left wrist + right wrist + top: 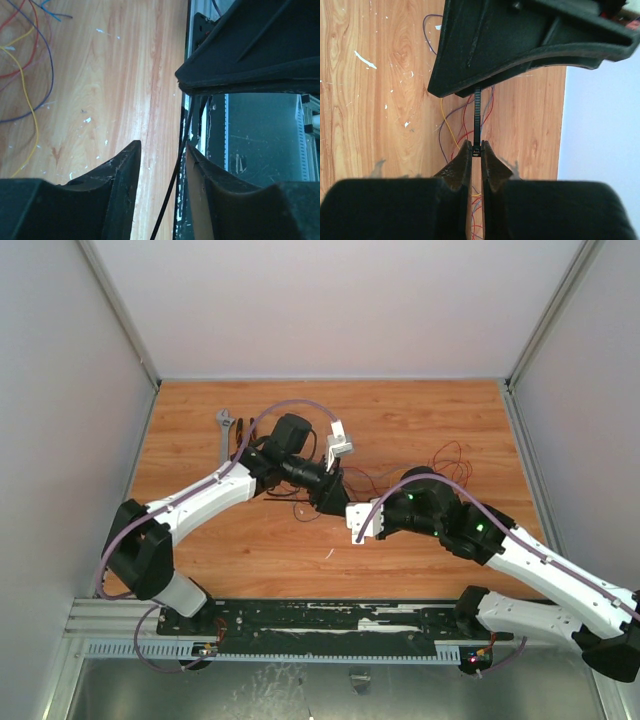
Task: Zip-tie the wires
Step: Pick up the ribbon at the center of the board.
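Where my two arms meet over the middle of the surface point(420, 410), the coming move turns on one thin strip. Near the far-left corner a wrench point(224, 430) and pliers point(243, 437) lie side by side, well apart from the work. Next comes my left gripper point(162, 145). Its jaws stand partway apart and the zip tie point(478, 117) runs up through the gap, closer to one finger than the other. Bare wood shows beside the strip, so I judge it is not pinched there. The tie's long axis lies along the line from one gripper to the other, lifted off the wood. My right gripper point(475, 146) is clamped on the tie, which points straight out from its tips toward the left gripper's body just ahead. The wires point(452, 462) lie loose on the surface. Some loops are below and behind the tie, and most spread toward the far-right side. I cannot tell whether the tie passes round any of them. In my judgement the left jaws need only close squarely across the strip, since it sits between them. The right arm is nearer the bunch for looping.
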